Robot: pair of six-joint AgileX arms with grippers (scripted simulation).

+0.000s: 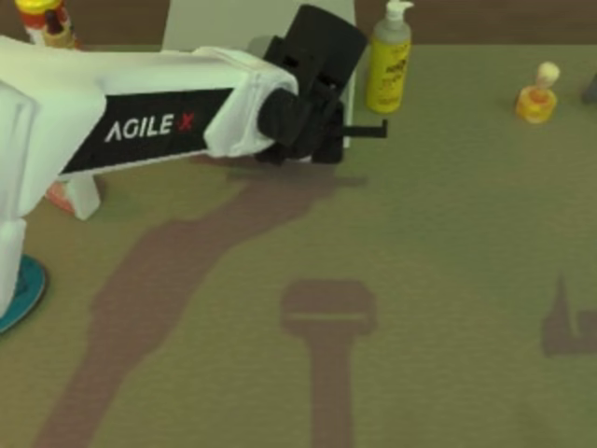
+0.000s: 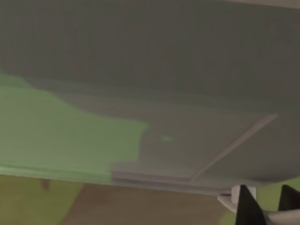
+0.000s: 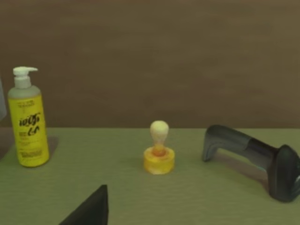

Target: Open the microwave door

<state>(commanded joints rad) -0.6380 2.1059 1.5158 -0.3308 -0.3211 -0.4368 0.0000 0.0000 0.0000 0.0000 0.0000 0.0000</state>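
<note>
Left end effector (image 1: 359, 131), fingers' spread untellable, meets one microwave (image 1: 215, 28); one yellow pump bottle (image 1: 389, 61) stands beside.

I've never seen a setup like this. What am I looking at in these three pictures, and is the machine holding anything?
This is a rendered simulation of two AgileX arms at a table. The top view looks down from above; the other two come from cameras on each arm's wrist. The left arm reaches across to the microwave at the far edge, its left pincer at the microwave's front. The left wrist view is filled by the microwave door, with the green inner floor showing through it. The right arm itself is out of the top view; its wrist camera sees a yellow pump bottle, a small yellow stamp and a dark handheld scanner. Whether anything is gripped cannot be told.
</note>
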